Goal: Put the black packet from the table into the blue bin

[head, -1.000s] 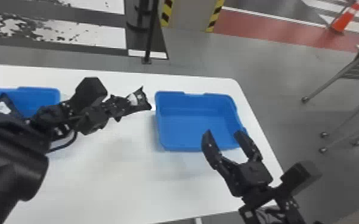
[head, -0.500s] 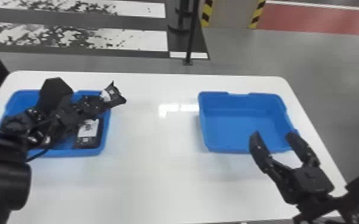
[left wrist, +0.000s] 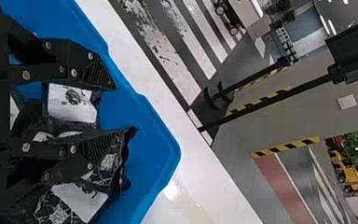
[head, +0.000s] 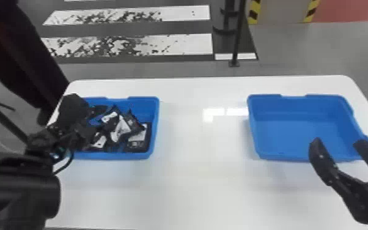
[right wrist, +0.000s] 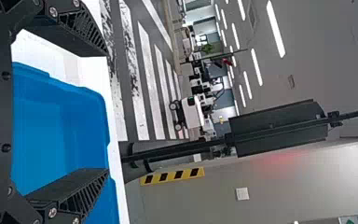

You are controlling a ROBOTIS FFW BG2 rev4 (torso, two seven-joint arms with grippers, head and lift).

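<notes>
In the head view my left gripper [head: 98, 124] is low over the left blue bin [head: 155, 122], which holds several black packets [head: 139, 139] with white labels. Seen from the left wrist, my left gripper [left wrist: 123, 108] stands open. One packet [left wrist: 77, 105] shows between its fingers, deeper in the bin, and another packet [left wrist: 109, 163] lies beside and partly behind one fingertip. My right gripper [head: 338, 142], parked open at the near right corner of the other blue bin [head: 299, 131], shows in the right wrist view as the open right gripper [right wrist: 107, 113] above that bin.
The white table [head: 198, 171] carries both bins, with a wide stretch of bare top between them. A dark pole [head: 238, 33] stands on the floor beyond the far edge.
My left gripper has gone from holding a packet up near the bin's far right corner to standing open, with the packets in the bin. The head view has swung left.
</notes>
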